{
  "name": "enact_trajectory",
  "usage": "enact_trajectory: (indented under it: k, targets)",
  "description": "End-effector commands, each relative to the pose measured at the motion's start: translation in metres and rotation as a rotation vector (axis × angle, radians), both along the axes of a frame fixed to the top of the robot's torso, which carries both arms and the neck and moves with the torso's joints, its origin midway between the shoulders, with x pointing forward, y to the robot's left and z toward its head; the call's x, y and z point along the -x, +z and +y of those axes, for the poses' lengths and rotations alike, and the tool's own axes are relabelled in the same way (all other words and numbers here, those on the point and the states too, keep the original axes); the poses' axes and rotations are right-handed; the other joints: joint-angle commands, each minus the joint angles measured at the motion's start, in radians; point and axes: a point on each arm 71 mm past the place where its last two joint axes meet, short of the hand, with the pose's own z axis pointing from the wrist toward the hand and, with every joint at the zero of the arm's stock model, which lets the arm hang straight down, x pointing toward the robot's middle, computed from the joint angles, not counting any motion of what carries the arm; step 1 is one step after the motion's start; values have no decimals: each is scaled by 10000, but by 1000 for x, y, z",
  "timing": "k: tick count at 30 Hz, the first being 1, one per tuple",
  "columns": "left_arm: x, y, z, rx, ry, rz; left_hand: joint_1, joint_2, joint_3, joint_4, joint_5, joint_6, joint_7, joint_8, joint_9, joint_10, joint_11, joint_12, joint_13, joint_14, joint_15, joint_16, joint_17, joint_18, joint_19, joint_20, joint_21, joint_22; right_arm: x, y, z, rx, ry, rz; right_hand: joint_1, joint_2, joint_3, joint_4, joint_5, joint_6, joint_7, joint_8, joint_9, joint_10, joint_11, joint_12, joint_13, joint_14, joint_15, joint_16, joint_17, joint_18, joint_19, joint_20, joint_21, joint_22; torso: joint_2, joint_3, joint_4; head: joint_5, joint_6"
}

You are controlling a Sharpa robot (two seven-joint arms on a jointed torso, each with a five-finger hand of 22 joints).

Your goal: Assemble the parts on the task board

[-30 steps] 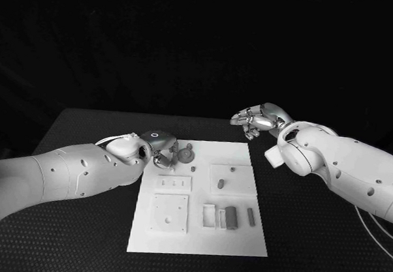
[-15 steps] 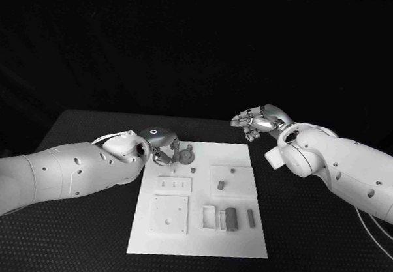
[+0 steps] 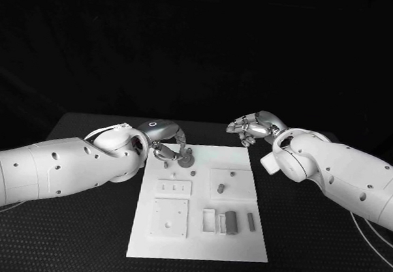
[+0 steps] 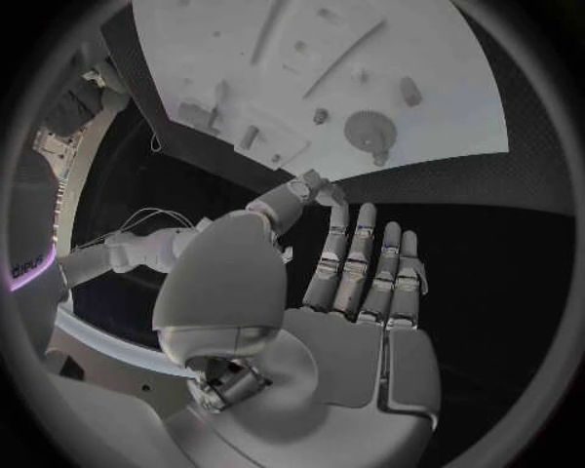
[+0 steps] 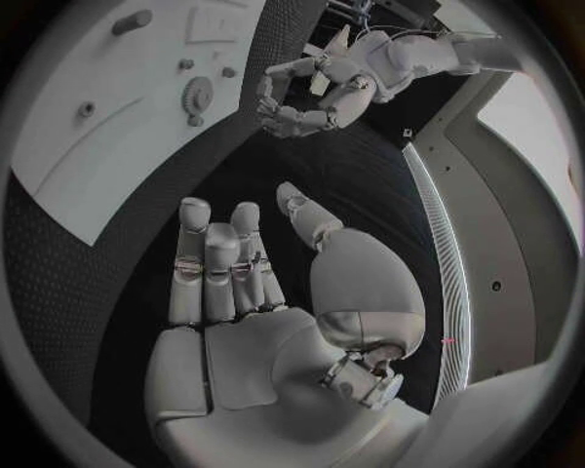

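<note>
Small toothed gear point(image 3: 186, 154), flat disc with peg, sits on far end of white task board point(image 3: 200, 241), right under left hand point(image 3: 165, 142) fingertips. Left hand holds a small part, thumb and index finger bent together in a pinch. Right hand point(image 3: 251, 126) empty, fingers apart, hovering past board's far right corner.

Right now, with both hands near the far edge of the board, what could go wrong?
1. The left hand, pinching a small part, hangs close to the gear; a careless reach might push it off the task board.
2. The right hand hovers open beyond the board's far edge, so both hands could collide if they go for the gear together.
</note>
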Motion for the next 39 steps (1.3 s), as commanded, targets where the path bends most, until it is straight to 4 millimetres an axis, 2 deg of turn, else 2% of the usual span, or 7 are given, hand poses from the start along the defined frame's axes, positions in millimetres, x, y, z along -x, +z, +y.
enact_trajectory:
  k: [1,5,14,23,28,31,39]
  targets:
    - [6,6,-5,712,120,263,-31,-83,45,24,50,76,32,25,-16,68,38,21,-12,49,16,-44,-13,-155,34,5,13,-10,5,-4,7,-343,-72,309,-116,8,-43,0,-40,1,83,-60,-16,-8,-27,32,-19,-47,-34,10,-16,119,20,-3,-62,119,-54,-1,-15,-7,92]
    - [12,10,-11,1235,82,488,-38,-87,52,37,50,83,39,27,-18,70,46,24,-15,56,28,-44,-13,-155,36,11,13,-8,15,-14,15,-704,-150,935,-120,0,-40,-2,-40,-4,86,-64,-17,-23,-24,30,-26,-61,-31,5,-18,120,1,2,-73,119,-101,-12,-25,-42,172]
    - [19,15,-17,1835,-22,508,-57,-147,76,72,45,85,64,23,-34,37,94,15,-43,41,94,-72,-27,-155,65,49,22,6,42,-30,37,-1667,-277,2568,-222,-112,-60,44,-41,-82,115,-114,-36,-90,5,35,-50,-118,-5,-3,-24,120,-45,31,-103,122,-197,-34,-41,-62,234]
    - [22,17,-17,2070,-4,439,-58,-164,89,87,46,107,59,35,-33,42,104,21,-49,47,113,-74,-28,-155,73,58,23,11,66,-42,49,-2319,-522,3738,-639,-464,-49,405,-41,-284,200,-235,-86,-248,89,77,-76,-227,79,-14,-39,120,-116,84,-164,119,-215,-42,-44,-74,308]
    - [22,18,-18,2138,-29,374,-55,-187,97,93,46,117,55,41,-34,52,108,28,-52,57,125,-73,-28,-155,80,66,24,15,67,-45,50,-2396,-726,3779,-1068,-731,-22,801,-47,-355,224,-273,-101,-334,112,131,-92,-282,104,-2,-49,120,-156,87,-199,122,-206,-50,-53,-109,351]
    - [23,18,-19,2163,-62,362,-52,-196,101,93,46,120,53,42,-34,53,108,30,-54,59,127,-73,-28,-155,82,67,24,16,66,-47,50,-2351,-792,3811,-1173,-780,14,921,-41,-365,226,-277,-102,-350,115,156,-97,-290,106,11,-50,120,-157,79,-200,127,-205,-47,-47,-117,388]
    - [24,19,-22,2201,-114,355,-39,-198,114,95,48,132,49,49,-34,59,108,35,-57,64,132,-72,-28,-155,90,70,26,20,68,-52,57,-2372,-633,4000,-1254,-803,64,1032,-41,-362,224,-272,-98,-366,114,186,-105,-296,105,27,-52,120,-160,66,-197,136,-194,-37,-41,-129,395]
